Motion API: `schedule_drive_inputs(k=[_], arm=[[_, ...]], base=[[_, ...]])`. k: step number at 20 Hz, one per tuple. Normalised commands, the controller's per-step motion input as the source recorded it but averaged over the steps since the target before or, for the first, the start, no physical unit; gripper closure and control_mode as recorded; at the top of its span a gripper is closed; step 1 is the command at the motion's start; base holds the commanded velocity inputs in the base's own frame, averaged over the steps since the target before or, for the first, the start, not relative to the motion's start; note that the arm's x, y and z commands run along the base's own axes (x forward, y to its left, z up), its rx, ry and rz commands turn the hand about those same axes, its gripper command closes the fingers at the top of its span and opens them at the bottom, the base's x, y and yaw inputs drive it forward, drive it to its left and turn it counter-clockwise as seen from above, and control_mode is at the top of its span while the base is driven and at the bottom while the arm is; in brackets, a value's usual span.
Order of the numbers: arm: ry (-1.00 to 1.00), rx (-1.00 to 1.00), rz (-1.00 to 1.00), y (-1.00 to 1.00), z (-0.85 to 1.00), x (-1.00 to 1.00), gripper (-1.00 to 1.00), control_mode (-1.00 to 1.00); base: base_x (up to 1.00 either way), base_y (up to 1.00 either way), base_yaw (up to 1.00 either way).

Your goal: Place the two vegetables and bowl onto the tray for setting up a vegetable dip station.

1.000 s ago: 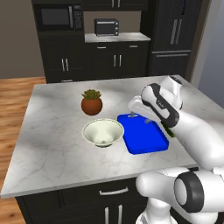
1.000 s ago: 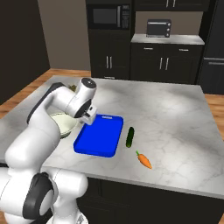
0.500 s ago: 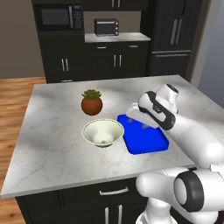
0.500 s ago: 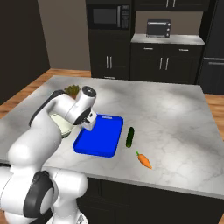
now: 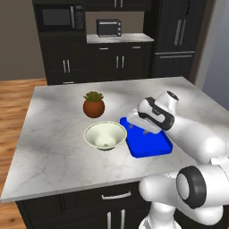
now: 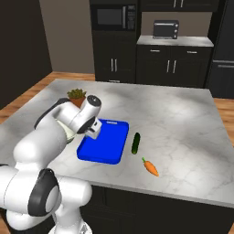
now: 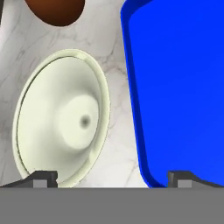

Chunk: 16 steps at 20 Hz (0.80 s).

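While the bowl (image 7: 61, 118) sits at the hand view's left, just beside the bare tray (image 7: 183, 87) on the desk (image 5: 53, 147), the gripper (image 7: 111, 177) hovers with jaws spread wide, seemingly lining up on the bowl's rim, which calls for descending, then clamping.

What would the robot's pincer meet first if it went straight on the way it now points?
Probably the strip of marble counter between the bowl and the blue tray. The open pincer straddles that gap, so one finger may clip the bowl's rim; depth is unclear.
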Motion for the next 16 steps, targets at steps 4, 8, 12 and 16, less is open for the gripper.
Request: schedule_drive_inputs(k=[4, 8, 12, 16], arm=[[-0.02, 0.01, 0.0, 0.03, -0.06, 0.06, -1.0, -1.0], [0.0, 0.0, 0.0, 0.11, -0.01, 0.11, -1.0, -1.0], [0.0, 0.0, 0.0, 0.14, 0.0, 0.09, -1.0, -1.0], [0.0, 0.0, 0.0, 0.2, -0.01, 0.04, -1.0, -1.0]], base=[[0.0, 0.0, 0.0], [0.0, 0.0, 0.0], [0.0, 0.0, 0.0], [0.0, 0.0, 0.0]])
